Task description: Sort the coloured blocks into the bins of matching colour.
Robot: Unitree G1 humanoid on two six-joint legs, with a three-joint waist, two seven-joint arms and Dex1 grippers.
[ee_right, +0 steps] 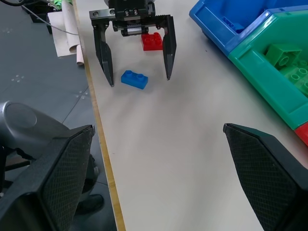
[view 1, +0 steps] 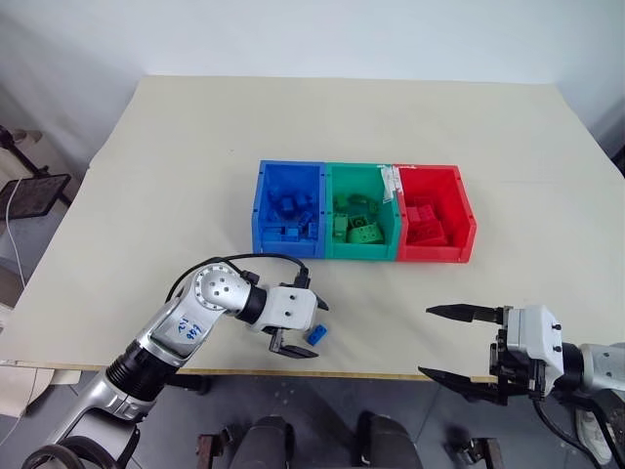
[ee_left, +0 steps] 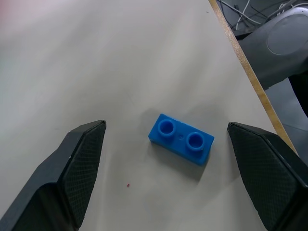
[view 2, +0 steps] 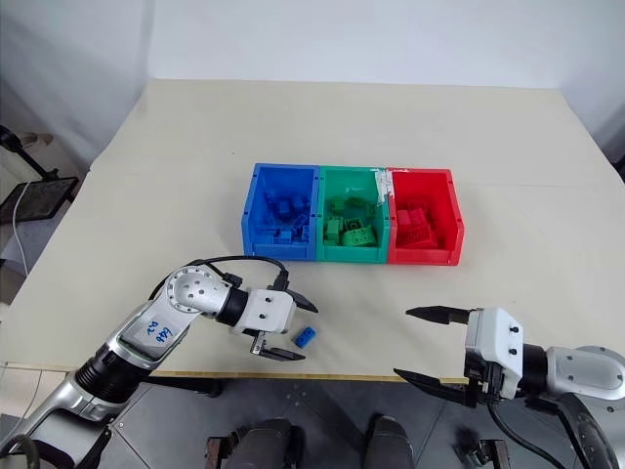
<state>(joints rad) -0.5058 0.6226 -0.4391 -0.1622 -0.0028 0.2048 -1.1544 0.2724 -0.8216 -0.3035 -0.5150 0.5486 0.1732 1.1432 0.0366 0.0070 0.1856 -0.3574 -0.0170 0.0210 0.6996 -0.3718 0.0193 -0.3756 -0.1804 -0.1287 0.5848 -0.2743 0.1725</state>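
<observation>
A blue block (ee_left: 181,138) lies studs up on the table near its front edge, between the fingers of my left gripper (view 1: 314,330), which is open and touches it on neither side. In the right wrist view a red block (ee_right: 152,41) sits just behind that gripper (ee_right: 137,82). My right gripper (view 1: 426,340) hovers open and empty at the front edge, to the right. The bins stand in a row mid-table: blue (view 1: 283,244), green (view 1: 359,251) and red (view 1: 435,252), each holding several blocks of its own colour.
The table's front edge (view 1: 371,375) runs right beside both grippers. A white label (view 1: 391,181) hangs on the wall between the green and red bins. A black stand (view 1: 34,195) with cables is off the table's left side.
</observation>
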